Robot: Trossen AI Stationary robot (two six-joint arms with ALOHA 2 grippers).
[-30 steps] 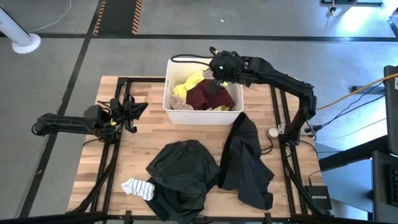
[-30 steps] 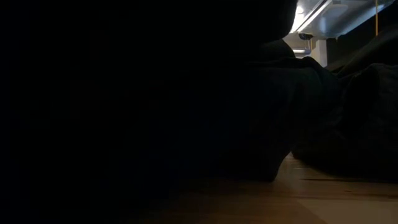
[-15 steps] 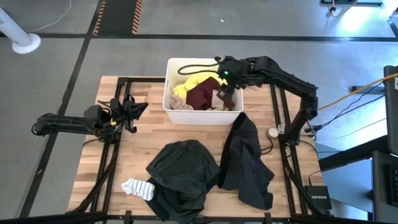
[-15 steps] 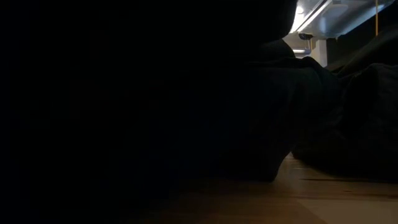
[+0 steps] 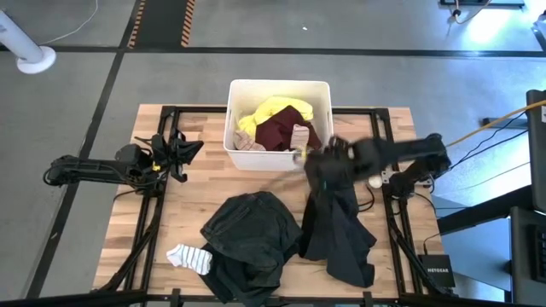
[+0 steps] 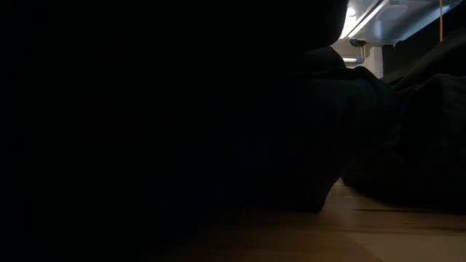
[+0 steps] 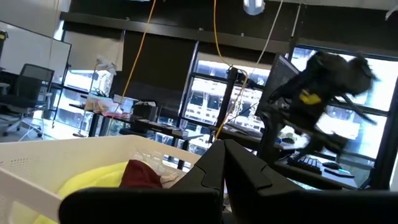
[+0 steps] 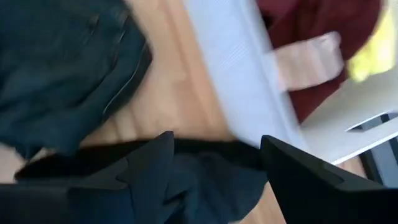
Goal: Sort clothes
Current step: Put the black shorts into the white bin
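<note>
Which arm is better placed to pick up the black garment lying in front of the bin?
The right. The right gripper is open and directly above the black garment, beside the white bin. The left gripper waits at the table's left edge, far from it.

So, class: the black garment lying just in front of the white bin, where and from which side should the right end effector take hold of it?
Probably its narrow upper end by the white bin, from straight above. There the black garment bunches into a raised fold the fingers can straddle, while its lower part spreads flat and wide. The right end effector, open, already hangs over that end.
</note>
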